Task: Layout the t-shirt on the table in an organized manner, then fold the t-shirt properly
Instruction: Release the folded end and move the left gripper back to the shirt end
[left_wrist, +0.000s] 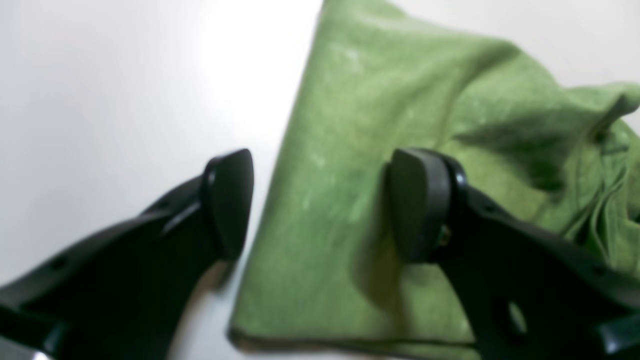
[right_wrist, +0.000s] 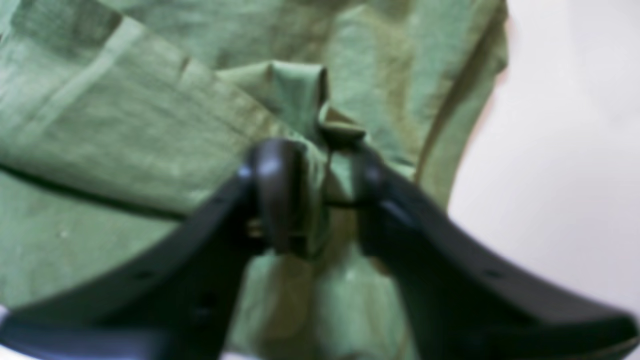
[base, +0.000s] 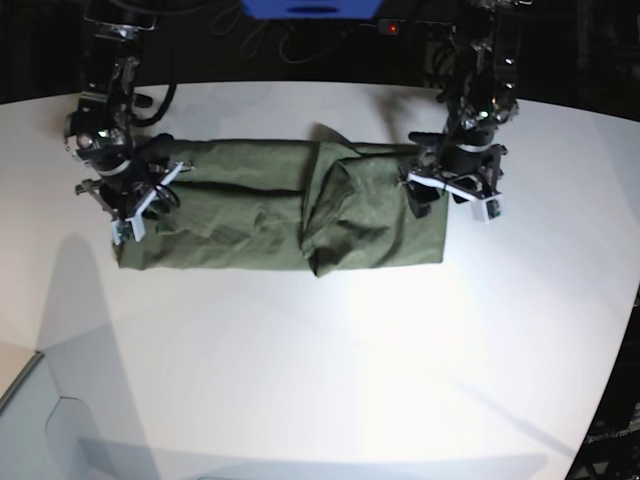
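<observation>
The table (base: 330, 370) is a wide white surface that fills most of the base view, with a bright glare patch near the middle and a curved edge at the top. Behind it the room is dark; some cables and a blue object (base: 310, 8) show at the top centre.

The t-shirt (base: 280, 215) lies in the upper half of the base view as a long olive-green band, with a thicker folded part right of its centre.

The left wrist view shows what the base view cannot: a straight side edge of the cloth running down the middle of the frame, a hem at the bottom, and bunched folds at the right. The right wrist view, which is blurred, shows a small raised tuck of fabric standing up between the two fingers.

The left gripper (left_wrist: 320, 205) is at the right end of the shirt in the base view. It hangs over the cloth edge with its fingers wide apart, one over the bare table and one over the fabric, and nothing is between them.

The right gripper (right_wrist: 315, 195) is at the left end of the shirt in the base view, pointing down. Its fingers stand a little apart with the fabric tuck between them; I cannot tell whether they are pressing it.
</observation>
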